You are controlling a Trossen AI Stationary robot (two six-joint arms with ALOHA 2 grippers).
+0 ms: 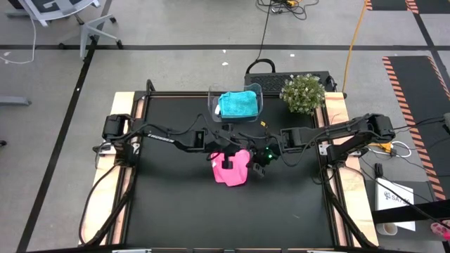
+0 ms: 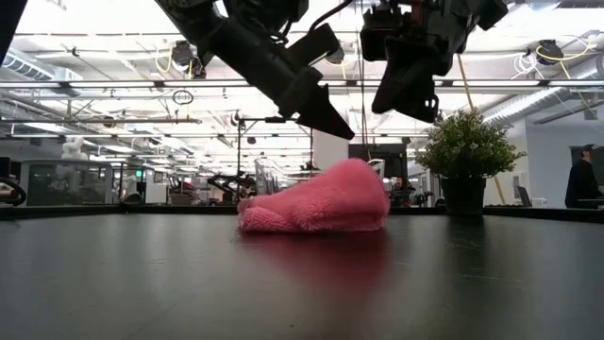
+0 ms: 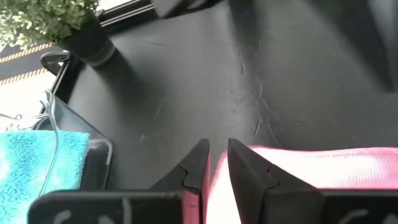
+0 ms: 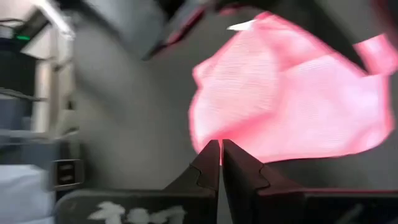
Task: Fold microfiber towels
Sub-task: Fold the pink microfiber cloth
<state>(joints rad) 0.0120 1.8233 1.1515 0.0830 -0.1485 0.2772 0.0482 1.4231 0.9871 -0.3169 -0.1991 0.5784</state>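
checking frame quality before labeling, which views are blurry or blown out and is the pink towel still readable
Right wrist view: motion-smeared, the pink towel a soft blur, only the right gripper sharp. Left wrist view: towel edge overexposed toward white beside the left gripper. Low view: bright backlit ceiling, arms silhouetted, towel clear. High view: evenly lit, the teal towel crisp in the clear bin.

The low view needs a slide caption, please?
Both claws hang above the crumpled pink towel on the black table.
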